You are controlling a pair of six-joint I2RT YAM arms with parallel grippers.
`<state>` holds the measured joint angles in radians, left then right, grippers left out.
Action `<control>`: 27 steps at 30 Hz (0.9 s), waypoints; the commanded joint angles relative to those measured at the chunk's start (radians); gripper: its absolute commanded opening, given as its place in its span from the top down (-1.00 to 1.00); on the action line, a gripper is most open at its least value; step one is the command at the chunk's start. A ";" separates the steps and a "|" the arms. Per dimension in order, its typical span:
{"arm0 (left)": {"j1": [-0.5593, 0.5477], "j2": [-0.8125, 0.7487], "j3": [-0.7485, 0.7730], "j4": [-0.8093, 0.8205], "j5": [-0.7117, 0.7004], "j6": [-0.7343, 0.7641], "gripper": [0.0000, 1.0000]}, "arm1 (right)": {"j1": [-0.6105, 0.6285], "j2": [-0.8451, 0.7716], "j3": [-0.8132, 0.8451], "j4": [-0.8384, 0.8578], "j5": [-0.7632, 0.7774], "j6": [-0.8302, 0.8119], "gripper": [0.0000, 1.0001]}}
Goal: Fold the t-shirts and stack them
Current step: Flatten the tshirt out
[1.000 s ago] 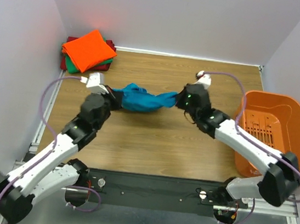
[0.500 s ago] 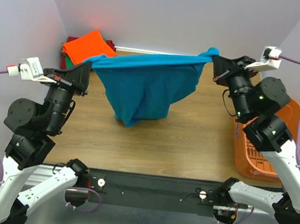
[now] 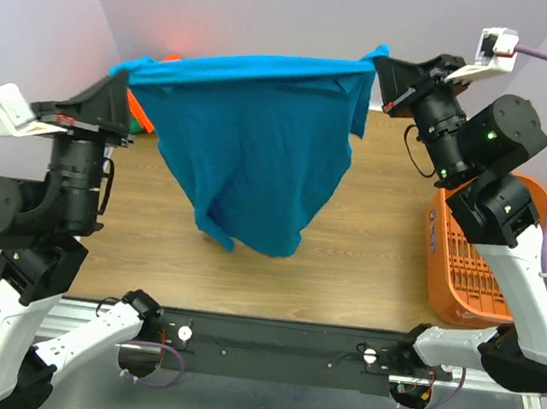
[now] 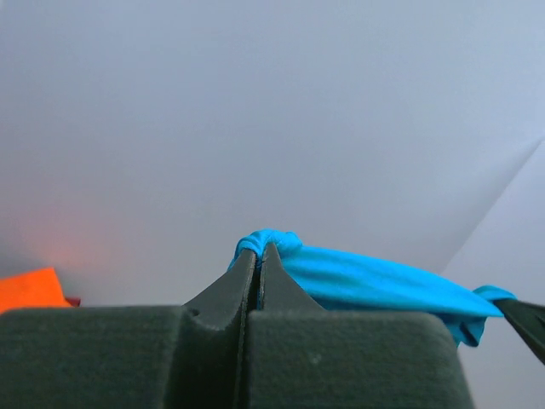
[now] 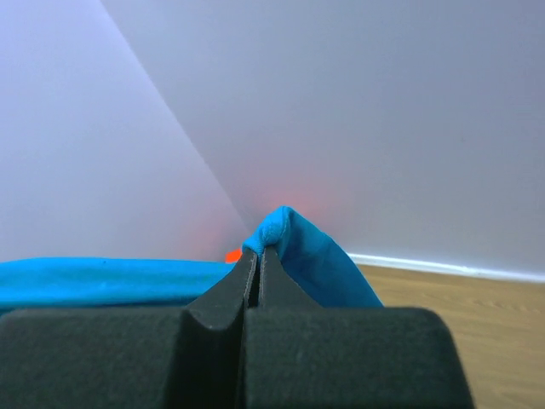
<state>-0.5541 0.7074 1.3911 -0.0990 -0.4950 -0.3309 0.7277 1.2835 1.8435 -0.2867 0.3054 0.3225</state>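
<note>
Left gripper (image 3: 118, 95) is clamped tight on one top corner of the teal shirt (image 3: 250, 151), high above the table (image 3: 370, 237). The shirt hangs spread between both arms. Right gripper (image 3: 379, 77) is pinched closed on the other corner, high above the table.

Suspended garment: the teal-blue t-shirt (image 3: 250, 151), unfolded and held above the surface (image 3: 370, 237). Its upper edge is stretched into a taut, nearly level line from the left to the far right. Each end of that edge is bunched and pinched between closed jaws, at the left gripper (image 4: 258, 254) and the right gripper (image 5: 258, 254). The body hangs in loose folds, narrowing downward; whether its lowest point touches the surface cannot be judged. Folded orange t-shirt (image 4: 30, 290): far left corner, largely hidden behind the teal cloth.
</note>
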 commanded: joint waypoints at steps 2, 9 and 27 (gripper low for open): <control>0.014 -0.025 0.074 0.246 -0.227 0.153 1.00 | -0.024 0.016 0.118 0.015 -0.038 -0.036 0.99; 0.013 0.041 0.158 0.429 -0.248 0.325 1.00 | -0.024 0.086 0.143 0.053 -0.124 0.026 0.99; 0.194 1.174 0.713 0.084 0.466 -0.045 0.43 | -0.479 0.641 -0.099 -0.095 -0.029 0.171 0.71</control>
<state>-0.3786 1.7691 1.9842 0.1429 -0.1997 -0.2596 0.3489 1.8282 1.8000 -0.2462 0.3225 0.4057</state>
